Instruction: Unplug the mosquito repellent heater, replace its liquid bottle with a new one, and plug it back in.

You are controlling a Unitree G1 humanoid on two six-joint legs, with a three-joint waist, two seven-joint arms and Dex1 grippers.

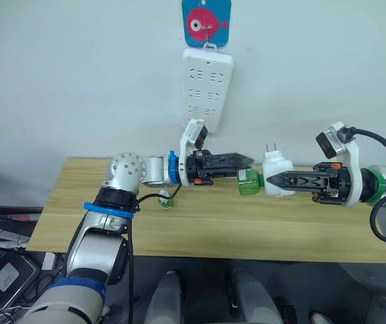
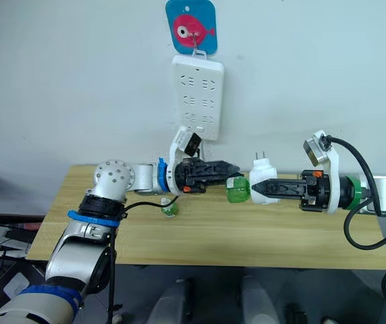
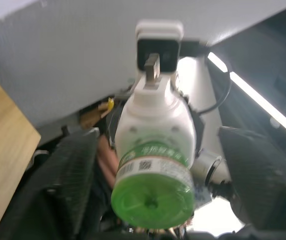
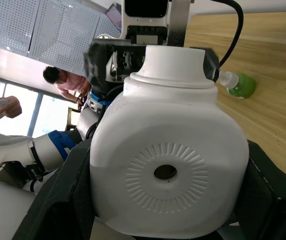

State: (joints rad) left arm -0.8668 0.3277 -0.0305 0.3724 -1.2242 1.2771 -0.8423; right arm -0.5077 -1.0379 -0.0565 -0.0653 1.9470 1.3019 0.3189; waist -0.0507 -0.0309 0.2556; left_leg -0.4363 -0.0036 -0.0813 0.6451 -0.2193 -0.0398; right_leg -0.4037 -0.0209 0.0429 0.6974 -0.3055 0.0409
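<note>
Heater [image 1: 277, 170] is unplugged, held in mid-air above the wooden surface [image 1: 281, 229], prongs up, clamped in the right tool [image 1: 271, 181]. Green liquid bottle [image 1: 249, 181] is fitted in it and sticks out sideways toward the left arm. Right wrist view shows black fingers [image 4: 58, 200] pressed on both sides of the white body, round vented face toward the camera.

Right arm comes in roughly horizontal from the right side, forearm level over the surface, wrist camera on top, black cable looping off behind it.

Left tool [image 1: 243, 160] sits at the bottle's base end, fingers spread wide either side of the bottle in the left wrist view, not visibly touching it. Left arm: elbow bent up at the front left edge of the surface, forearm running level toward the right.

Second small green bottle [image 1: 165, 199] stands upright on the surface, under the left forearm.

White power strip [image 1: 207, 88] hangs on the wall behind, from a blue hook plate with a pink fish [image 1: 206, 21], sockets free.
</note>
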